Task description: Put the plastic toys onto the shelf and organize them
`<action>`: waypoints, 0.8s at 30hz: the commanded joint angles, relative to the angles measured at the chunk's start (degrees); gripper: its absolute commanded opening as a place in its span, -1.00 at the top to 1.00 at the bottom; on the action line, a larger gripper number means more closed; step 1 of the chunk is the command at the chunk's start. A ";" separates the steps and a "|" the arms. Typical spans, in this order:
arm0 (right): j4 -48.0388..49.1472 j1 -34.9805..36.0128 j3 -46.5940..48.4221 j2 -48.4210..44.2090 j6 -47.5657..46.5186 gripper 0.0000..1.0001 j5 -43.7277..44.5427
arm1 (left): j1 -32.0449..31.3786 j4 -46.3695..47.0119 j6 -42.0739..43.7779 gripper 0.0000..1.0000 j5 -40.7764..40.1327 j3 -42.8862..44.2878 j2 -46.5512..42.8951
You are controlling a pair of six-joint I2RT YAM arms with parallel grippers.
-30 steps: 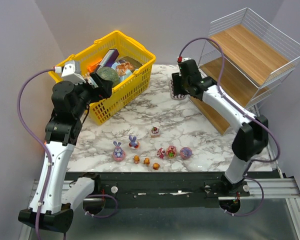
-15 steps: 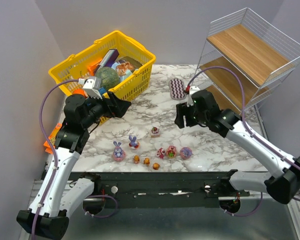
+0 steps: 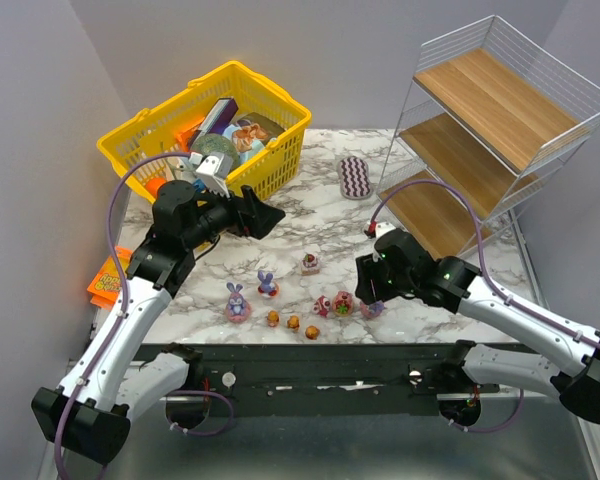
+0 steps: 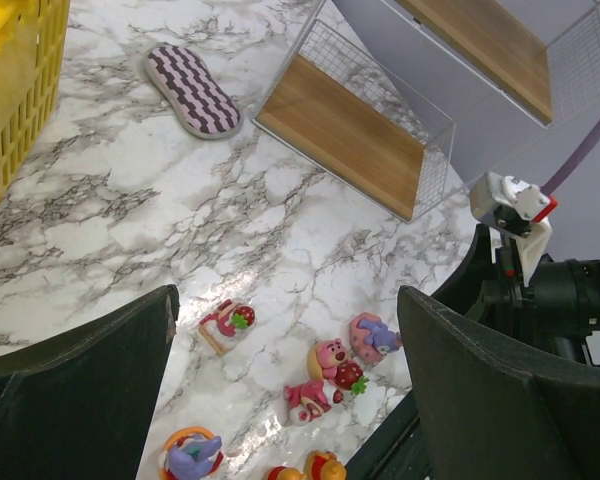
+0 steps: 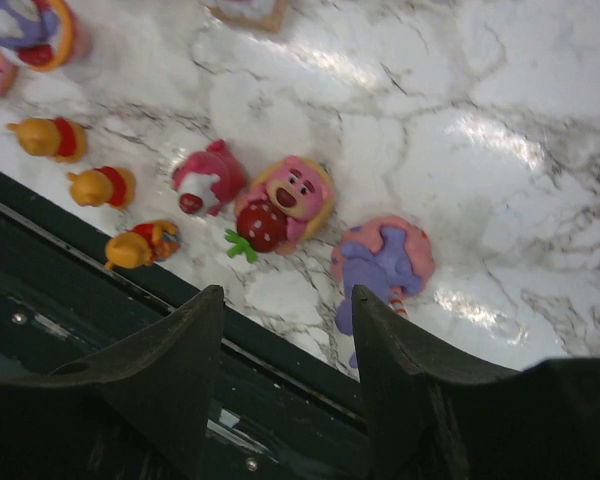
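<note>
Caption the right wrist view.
Open right gripper poised over a purple bunny, a pink figurine and three orange bears.

Overhead and both close wrist views share the toys (image 3: pixel 343 301).

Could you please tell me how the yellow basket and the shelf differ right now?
The yellow basket is plastic and filled with items; the shelf is white wire with wooden boards, none holding a toy. The basket sits back left; the shelf back right, standing taller. Both rest on the marble table.

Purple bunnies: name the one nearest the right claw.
The right-end bunny, beside the right claw; the left bunny and middle bunny sit far off.
</note>
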 commanded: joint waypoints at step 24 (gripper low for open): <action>2.03 0.58 -8.23 3.35 2.73 0.24 5.96 | -1.19 5.04 -1.56 -0.98 3.06 -0.42 4.18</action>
